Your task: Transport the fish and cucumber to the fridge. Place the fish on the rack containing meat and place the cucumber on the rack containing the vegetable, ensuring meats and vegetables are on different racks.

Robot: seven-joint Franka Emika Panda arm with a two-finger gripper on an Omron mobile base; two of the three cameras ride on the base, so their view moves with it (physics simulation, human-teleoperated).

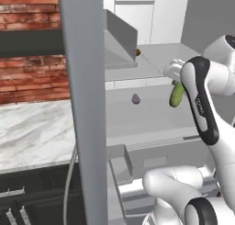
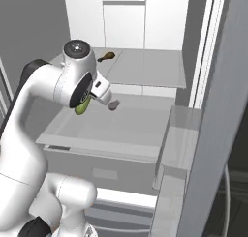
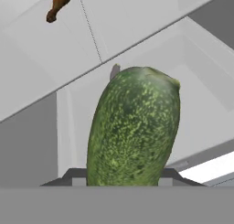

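The gripper [image 3: 122, 184] is closed on the cucumber [image 3: 135, 127], which is held between the two fingertips and stands out ahead of the hand in the hand view. In the left base view the cucumber [image 1: 176, 94] is seen hanging below the white hand, inside the open fridge [image 2: 145, 18] and above the lower shelf [image 2: 131, 127]; in the right base view only its green lower end [image 2: 83, 107] is seen under the wrist.

The step in hand is judged to be the carrying of the cucumber to the shelf that bears the vegetable [image 1: 136, 99]. That small mauve bulb is seen resting on the lower shelf, near the held cucumber and a little further toward the back; in the hand view its tip [image 3: 114, 71] is just seen behind the cucumber's top. The meat [image 2: 108, 56] is seen lying on the rack containing meat [image 2: 150, 69], the higher shelf, well apart from the cucumber. The fish cannot be made out on either shelf.

For the next move, the hand would need to be lowered until the cucumber rests on the lower shelf, beside the vegetable but not upon it, and only then should the fingers be parted. Care is called for so that the upper shelf's front edge is not struck by the wrist.
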